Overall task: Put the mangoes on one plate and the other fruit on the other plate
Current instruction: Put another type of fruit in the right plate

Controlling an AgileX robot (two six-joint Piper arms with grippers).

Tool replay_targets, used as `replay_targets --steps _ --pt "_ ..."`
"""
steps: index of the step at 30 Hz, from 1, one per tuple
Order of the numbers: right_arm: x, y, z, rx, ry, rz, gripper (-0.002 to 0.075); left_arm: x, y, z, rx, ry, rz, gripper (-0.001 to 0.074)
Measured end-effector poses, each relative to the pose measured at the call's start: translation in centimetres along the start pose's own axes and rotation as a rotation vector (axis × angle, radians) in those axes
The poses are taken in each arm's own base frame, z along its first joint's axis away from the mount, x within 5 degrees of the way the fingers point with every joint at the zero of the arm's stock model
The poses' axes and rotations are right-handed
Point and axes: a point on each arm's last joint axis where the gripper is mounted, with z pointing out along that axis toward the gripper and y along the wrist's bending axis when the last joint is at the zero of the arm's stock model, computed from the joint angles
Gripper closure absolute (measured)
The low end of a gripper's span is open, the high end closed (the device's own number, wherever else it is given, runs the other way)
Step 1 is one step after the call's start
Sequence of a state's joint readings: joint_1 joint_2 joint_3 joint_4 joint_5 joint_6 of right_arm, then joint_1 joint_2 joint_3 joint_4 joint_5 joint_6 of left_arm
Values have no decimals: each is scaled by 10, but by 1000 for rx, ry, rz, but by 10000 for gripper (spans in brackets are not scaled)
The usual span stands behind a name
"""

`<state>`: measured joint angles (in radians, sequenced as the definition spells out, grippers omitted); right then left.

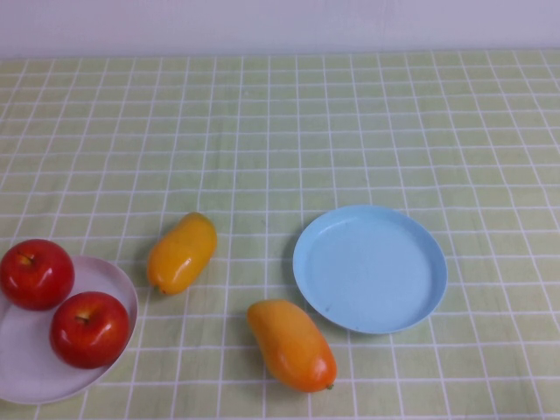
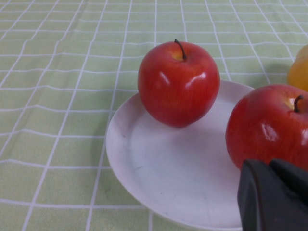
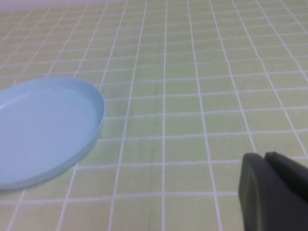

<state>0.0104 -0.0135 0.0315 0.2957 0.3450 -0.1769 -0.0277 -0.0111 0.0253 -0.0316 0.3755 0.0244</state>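
Two red apples (image 1: pixel 36 274) (image 1: pixel 89 329) rest on the white plate (image 1: pixel 26 367) at the near left. The slimmer yellow mango (image 1: pixel 181 253) lies on the cloth just right of that plate. The plumper orange mango (image 1: pixel 291 344) lies near the front, beside the blue plate (image 1: pixel 369 269), which holds nothing. Neither gripper shows in the high view. In the left wrist view my left gripper (image 2: pixel 269 164) is shut and empty, hovering at the white plate's (image 2: pixel 163 178) near edge close to one apple (image 2: pixel 267 127). My right gripper (image 3: pixel 264 156) is shut and empty over cloth beside the blue plate (image 3: pixel 43 130).
A green checked tablecloth (image 1: pixel 350 122) covers the whole table up to a pale wall at the back. The white plate hangs partly past the frame's left edge.
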Motion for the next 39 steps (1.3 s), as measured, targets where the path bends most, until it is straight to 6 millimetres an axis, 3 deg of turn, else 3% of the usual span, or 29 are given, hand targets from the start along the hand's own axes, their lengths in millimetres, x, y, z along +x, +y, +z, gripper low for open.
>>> replay_targets --steps 3,8,12,17,23,27,30,35,39 --pt "-8 1 0 -16 -82 95 744 0 0 0 0 0 0 735" --pt "-20 2 -2 -69 -217 430 744 0 0 0 0 0 0 735" --pt "-24 1 -3 -79 -256 541 744 0 0 0 0 0 0 735" --pt "-33 15 -8 -183 -138 545 744 0 0 0 0 0 0 735" --pt "-84 39 -7 -294 201 447 744 0 0 0 0 0 0 735" --pt "-116 43 11 -282 456 307 744 0 0 0 0 0 0 735" --pt "-135 40 36 -245 625 227 744 0 0 0 0 0 0 735" --pt "-150 36 83 -207 797 153 744 0 0 0 0 0 0 735" --pt "-159 61 121 -228 895 27 744 0 0 0 0 0 0 735"
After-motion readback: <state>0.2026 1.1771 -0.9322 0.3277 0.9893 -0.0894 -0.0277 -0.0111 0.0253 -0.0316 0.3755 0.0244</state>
